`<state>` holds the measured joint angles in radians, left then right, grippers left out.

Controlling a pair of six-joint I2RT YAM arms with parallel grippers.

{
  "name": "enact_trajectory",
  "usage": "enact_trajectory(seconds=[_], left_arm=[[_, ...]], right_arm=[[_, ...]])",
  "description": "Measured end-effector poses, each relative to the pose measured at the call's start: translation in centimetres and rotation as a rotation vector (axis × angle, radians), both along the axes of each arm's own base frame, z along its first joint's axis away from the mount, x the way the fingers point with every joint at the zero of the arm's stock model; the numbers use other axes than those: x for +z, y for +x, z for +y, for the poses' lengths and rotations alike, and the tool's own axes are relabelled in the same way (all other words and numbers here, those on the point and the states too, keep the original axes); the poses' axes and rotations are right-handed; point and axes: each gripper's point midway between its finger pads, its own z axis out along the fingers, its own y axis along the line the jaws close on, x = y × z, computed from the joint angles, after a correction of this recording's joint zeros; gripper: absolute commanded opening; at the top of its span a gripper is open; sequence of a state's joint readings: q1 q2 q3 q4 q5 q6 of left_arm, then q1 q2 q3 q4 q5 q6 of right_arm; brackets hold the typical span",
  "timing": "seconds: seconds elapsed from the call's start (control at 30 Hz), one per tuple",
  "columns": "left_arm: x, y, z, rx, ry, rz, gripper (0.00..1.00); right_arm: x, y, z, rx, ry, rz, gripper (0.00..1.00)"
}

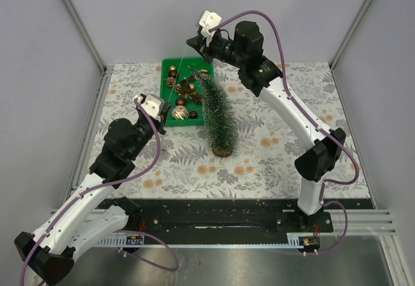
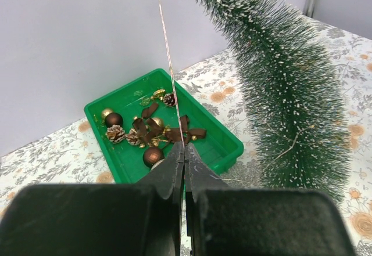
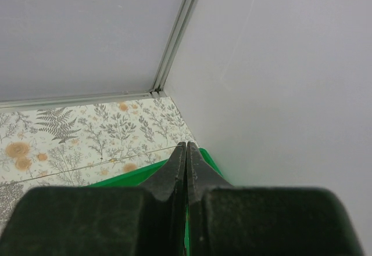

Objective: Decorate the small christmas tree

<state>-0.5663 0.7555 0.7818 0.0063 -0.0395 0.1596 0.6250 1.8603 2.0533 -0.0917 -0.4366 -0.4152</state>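
The small christmas tree [image 1: 217, 114] stands on its wooden base right of the green tray [image 1: 165, 65], and its tip leans over the tray. A thin gold wire [image 2: 165, 47] runs taut from my left gripper [image 2: 184, 145] up past the tree [image 2: 285, 93]. That gripper [image 1: 169, 110] is shut on the wire at the tray's near left corner. My right gripper [image 1: 193, 41] hangs above the tray's far edge, shut on the wire's other end [image 3: 87, 164]; its fingertips [image 3: 186, 144] are pressed together.
The tray [image 2: 119, 89] holds pine cones [image 2: 115, 133], brown balls [image 2: 153, 155] and brown bows [image 2: 174, 133]. A fern-print cloth [image 1: 279, 143] covers the table. Grey walls with metal posts close in the back and both sides.
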Motion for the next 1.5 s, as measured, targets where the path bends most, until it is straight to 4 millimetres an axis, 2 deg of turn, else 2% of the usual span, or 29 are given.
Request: enact_trajectory(seconds=[0.17,0.3,0.4,0.53,0.63,0.73,0.87,1.07,1.27,1.33,1.4,1.5], left_arm=[[-0.8,1.3,-0.1,0.027,0.016,-0.02,0.07],[-2.8,2.4,-0.2,0.056,0.051,0.0,0.17],[-4.7,3.3,-0.2,0.073,0.086,0.041,0.21],[-6.5,4.1,-0.6,0.08,0.12,0.084,0.26],[-7.5,4.6,-0.9,0.079,0.136,0.104,0.3],[-8.0,4.9,-1.1,0.074,0.145,0.116,0.33],[-8.0,4.6,-1.8,0.04,0.139,0.118,0.39],[-7.2,2.7,-3.8,-0.092,0.105,0.114,0.47],[-6.4,0.4,-6.4,-0.244,0.046,0.12,0.54],[-5.9,0.0,-7.0,-0.275,0.025,0.112,0.6],[-5.2,-0.4,-7.6,-0.305,0.003,0.095,0.67],[-4.1,-0.8,-8.4,-0.34,-0.039,0.068,0.68]], right_arm=[[-0.6,1.7,0.7,-0.027,-0.003,-0.012,0.0],[-1.4,4.1,0.0,-0.107,0.002,-0.012,0.0],[-1.4,6.9,-2.8,-0.204,0.037,0.011,0.0],[-1.2,10.8,-8.6,-0.354,0.098,0.021,0.0],[-3.2,12.5,-12.5,-0.448,0.112,0.062,0.0],[-6.4,12.8,-15.2,-0.512,0.104,0.126,0.0],[-9.1,11.9,-17.0,-0.56,0.093,0.175,0.0],[-9.4,8.6,-19.2,-0.603,0.112,0.182,0.0],[-8.2,4.1,-21.3,-0.63,0.177,0.18,0.0],[-8.3,2.4,-21.9,-0.633,0.202,0.193,0.0],[-9.0,0.7,-22.3,-0.629,0.217,0.217,0.0],[-10.9,-2.2,-22.3,-0.621,0.211,0.285,0.0]])
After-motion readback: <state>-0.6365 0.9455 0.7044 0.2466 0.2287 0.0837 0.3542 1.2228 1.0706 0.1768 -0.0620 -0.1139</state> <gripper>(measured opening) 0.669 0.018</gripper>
